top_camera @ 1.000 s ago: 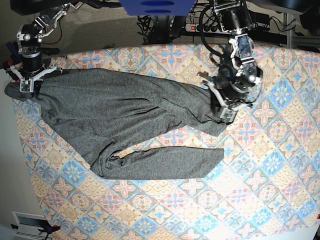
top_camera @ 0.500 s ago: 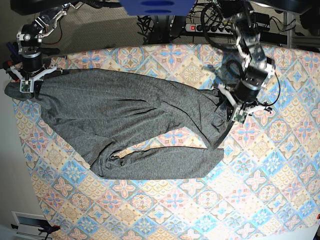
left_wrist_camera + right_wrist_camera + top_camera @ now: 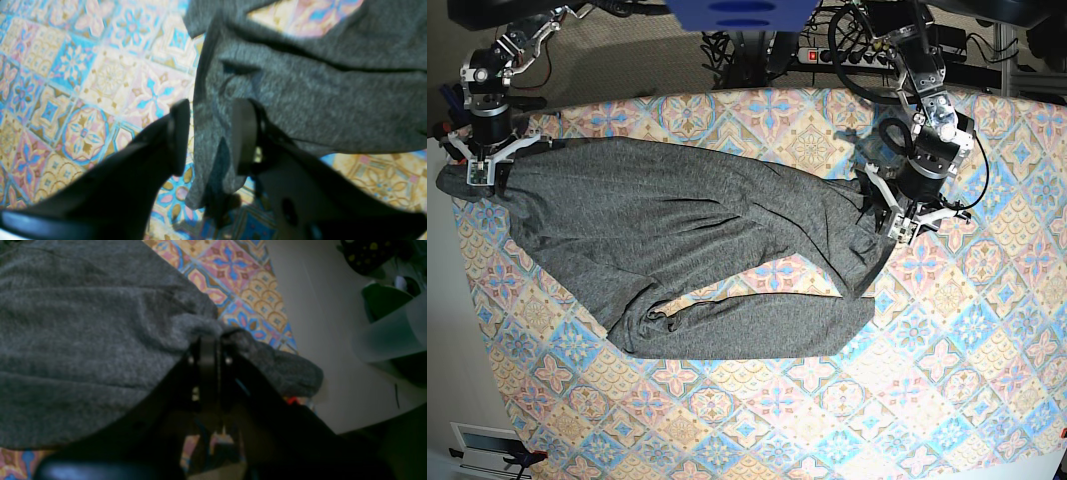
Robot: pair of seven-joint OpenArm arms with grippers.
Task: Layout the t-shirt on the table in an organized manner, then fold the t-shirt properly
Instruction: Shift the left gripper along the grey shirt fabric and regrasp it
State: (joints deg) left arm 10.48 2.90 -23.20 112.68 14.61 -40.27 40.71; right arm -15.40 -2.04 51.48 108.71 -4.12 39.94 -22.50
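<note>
Since a second ago the left gripper (image 3: 905, 222) has swung farther toward the base view's right, rising off the shirt, and its jaws have parted. The table (image 3: 987, 330) wears a pastel diamond-tile cloth; behind it lie carpet, cables and a power strip (image 3: 819, 56). The shirt (image 3: 677, 240), dark heathered grey, lies spread but creased across the table's far half, one strip folded along its near side. Left wrist view alone shows cloth lying on the table below the parted fingers (image 3: 244, 135). Right wrist view alone shows the right gripper (image 3: 208, 350) pinched shut on a bunched shirt edge at the table's corner.
</note>
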